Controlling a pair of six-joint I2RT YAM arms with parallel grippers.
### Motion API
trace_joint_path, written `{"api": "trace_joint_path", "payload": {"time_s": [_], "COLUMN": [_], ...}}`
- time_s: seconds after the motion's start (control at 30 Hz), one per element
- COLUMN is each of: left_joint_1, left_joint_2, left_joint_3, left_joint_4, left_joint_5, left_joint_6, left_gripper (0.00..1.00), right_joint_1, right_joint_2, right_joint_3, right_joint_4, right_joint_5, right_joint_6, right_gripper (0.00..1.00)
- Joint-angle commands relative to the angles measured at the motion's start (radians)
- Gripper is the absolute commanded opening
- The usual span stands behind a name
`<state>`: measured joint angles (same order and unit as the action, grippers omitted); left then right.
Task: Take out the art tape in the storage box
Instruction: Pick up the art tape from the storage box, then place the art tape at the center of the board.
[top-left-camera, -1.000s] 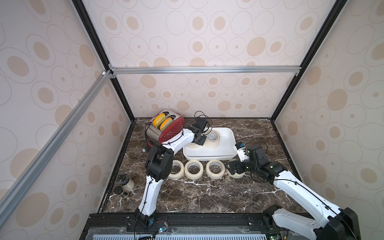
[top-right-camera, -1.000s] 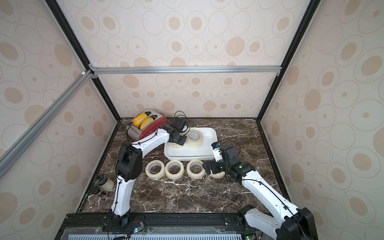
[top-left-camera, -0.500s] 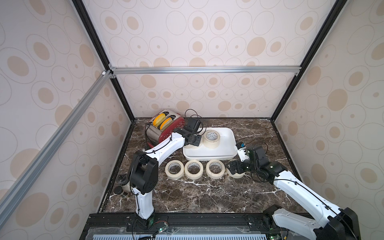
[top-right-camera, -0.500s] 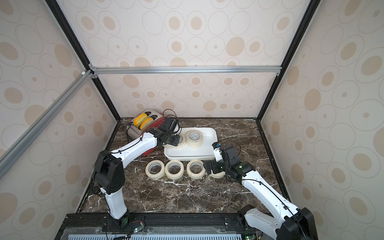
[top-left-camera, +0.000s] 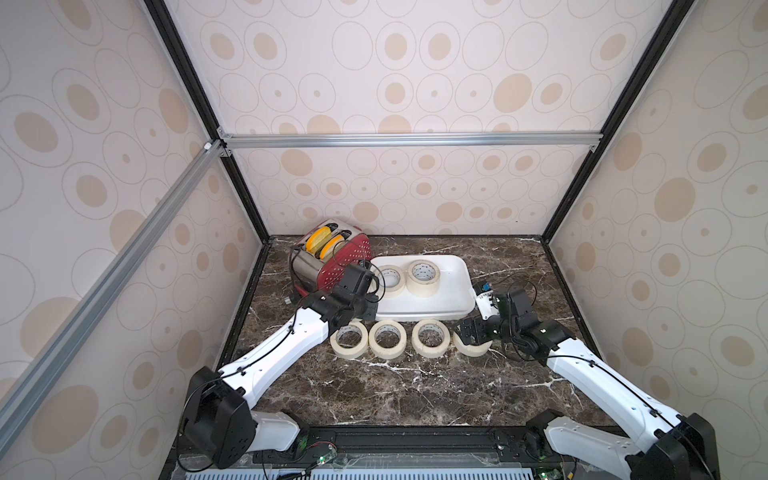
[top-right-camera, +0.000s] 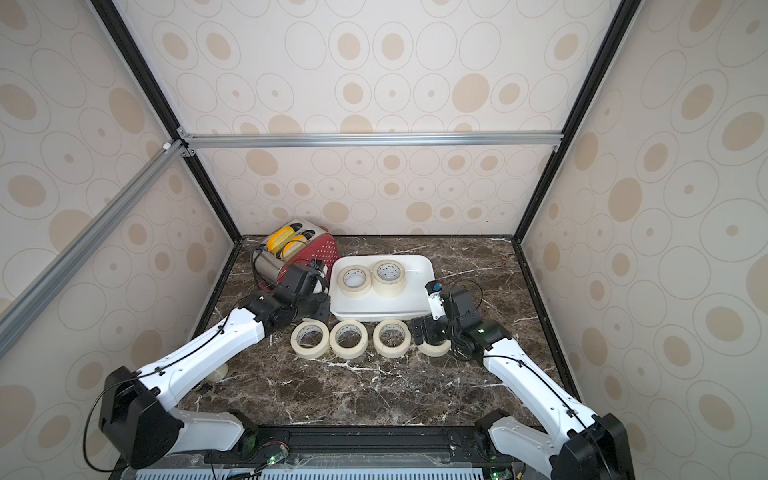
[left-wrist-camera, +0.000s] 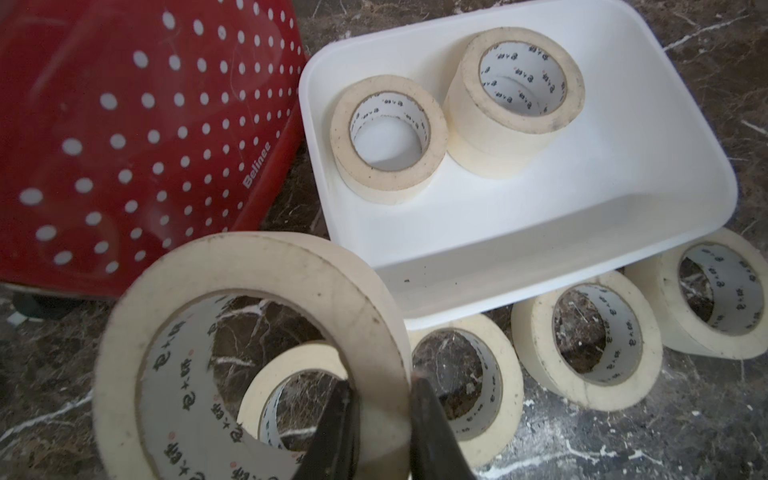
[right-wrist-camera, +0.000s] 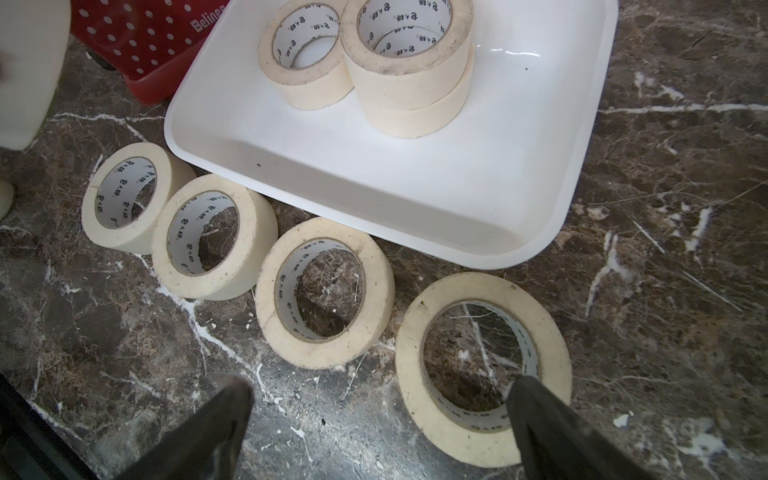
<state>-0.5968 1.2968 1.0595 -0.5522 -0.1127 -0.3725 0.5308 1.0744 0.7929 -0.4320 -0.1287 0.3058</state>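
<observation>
Three art tape rolls (top-left-camera: 423, 277) wait in the storage box (top-left-camera: 455, 293); left fingers (left-wrist-camera: 432, 436) clamp a lifted roll (left-wrist-camera: 257, 259), right fingers (right-wrist-camera: 552, 428) gape empty; next, lower it to the counter (top-left-camera: 415, 395)

Storage box (left-wrist-camera: 623, 166) glossy smooth white plastic; art tape (left-wrist-camera: 386, 189) matt cream paper, edges scuffed and speckled, smooth white printed core; toaster (left-wrist-camera: 124, 124) glossy red shell, brushed metal end; bench (right-wrist-camera: 665, 208) polished dark marble-look stone, white-veined.
</observation>
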Motion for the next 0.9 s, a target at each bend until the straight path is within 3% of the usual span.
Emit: {"api": "trace_joint_path", "payload": {"time_s": [0.0,0.53,0.7,0.87], "left_joint_1": [-0.038,-0.095,-0.101,-0.147], "left_joint_2": [-0.083,-0.272,-0.287,-0.267], "left_joint_3": [-0.06,-0.219,-0.26,-0.262], "left_joint_4": [-0.05,-0.357,-0.379,-0.378], "left_joint_5": [-0.039,0.145,0.226,0.235], "left_joint_6": [-0.065,-0.219,-0.238,-0.251], "left_gripper": [0.15,0.11,0.09,0.08], "right_joint_1": [-0.01,-0.036,-0.042,-0.046], "right_joint_2": [0.007,0.065,0.075,0.079], "right_joint_3": [0.027,0.048,0.051,0.054], "right_joint_4": [0.002,0.018,0.018,0.016], "right_joint_5": [0.014,-0.003,-0.01,-0.015], "right_joint_6": [-0.016,-0.023,-0.024,-0.023], "right_gripper": [1.0,1.0,1.0,1.0]}}
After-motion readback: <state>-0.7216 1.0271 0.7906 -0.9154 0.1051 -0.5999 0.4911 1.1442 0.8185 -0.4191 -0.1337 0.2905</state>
